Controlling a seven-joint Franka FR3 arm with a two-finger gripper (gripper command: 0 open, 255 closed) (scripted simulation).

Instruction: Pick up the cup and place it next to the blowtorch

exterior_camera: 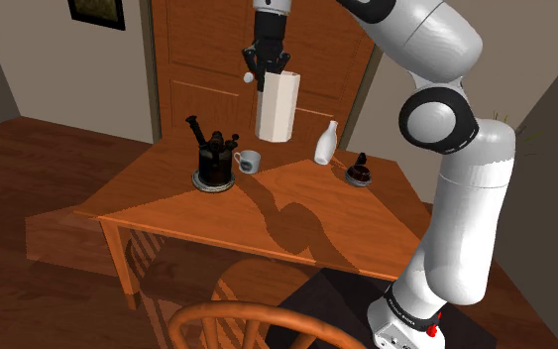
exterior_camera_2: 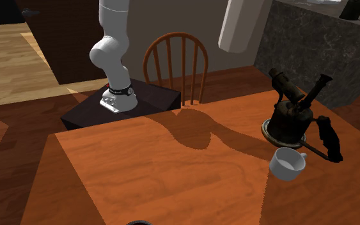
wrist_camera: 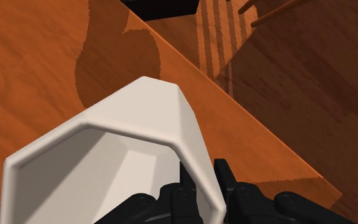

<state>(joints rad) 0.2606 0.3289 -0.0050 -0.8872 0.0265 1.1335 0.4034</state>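
Observation:
My gripper [exterior_camera: 268,67] is shut on the rim of a tall white angular cup [exterior_camera: 277,107], which hangs high above the near side of the wooden table [exterior_camera: 267,213]. In the wrist view the fingers [wrist_camera: 225,179] clasp the cup's wall [wrist_camera: 171,121] on either side, its open mouth facing the camera. The dark blowtorch [exterior_camera: 213,157] stands on the table below the cup, toward the shoulder view's left. In the second exterior view the cup [exterior_camera_2: 241,25] hangs at the top, above the blowtorch [exterior_camera_2: 295,115].
A small white mug [exterior_camera: 248,161] sits right beside the blowtorch, also seen as the mug [exterior_camera_2: 287,163]. A white bottle [exterior_camera: 326,142] and a small dark object [exterior_camera: 359,172] stand further right. A wooden chair [exterior_camera_2: 175,64] stands by the table near the stand [exterior_camera_2: 117,105].

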